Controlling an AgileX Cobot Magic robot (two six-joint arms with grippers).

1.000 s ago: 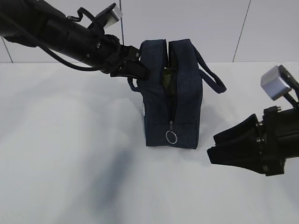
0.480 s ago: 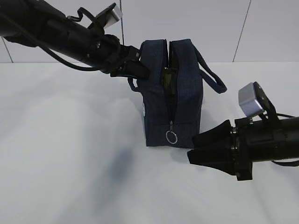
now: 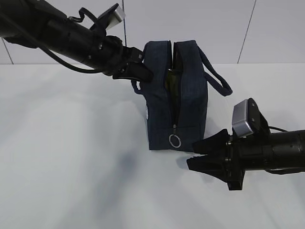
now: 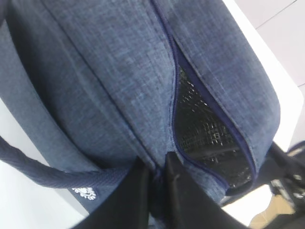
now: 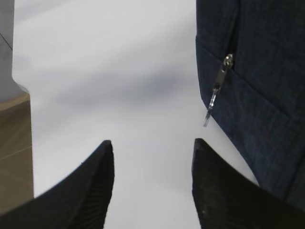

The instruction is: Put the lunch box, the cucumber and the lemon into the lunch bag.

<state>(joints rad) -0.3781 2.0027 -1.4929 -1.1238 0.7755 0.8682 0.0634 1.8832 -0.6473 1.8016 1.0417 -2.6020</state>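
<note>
The navy lunch bag (image 3: 159,105) stands upright at the table's middle, its zipper partly open and the ring pull (image 3: 175,140) hanging low on the front. A dark green shape (image 3: 172,80) shows in the opening; I cannot tell what it is. The lunch box, the cucumber and the lemon are not otherwise in view. My left gripper (image 3: 144,74) is shut on the bag's fabric at its upper left edge; in the left wrist view (image 4: 156,164) it pinches the cloth beside the silver-lined opening (image 4: 205,129). My right gripper (image 3: 191,155) is open and empty, low over the table by the bag's front right corner, with the pull (image 5: 217,90) ahead of it.
The white table (image 3: 71,157) lies around the bag. The bag's loop handle (image 3: 217,78) hangs out to the right, above my right arm. A white tiled wall stands behind. The table's edge and a wooden floor (image 5: 14,143) show at the left of the right wrist view.
My right gripper has moved left and a little down toward the bag's front lower corner, still open. My left gripper and the bag have not moved.
</note>
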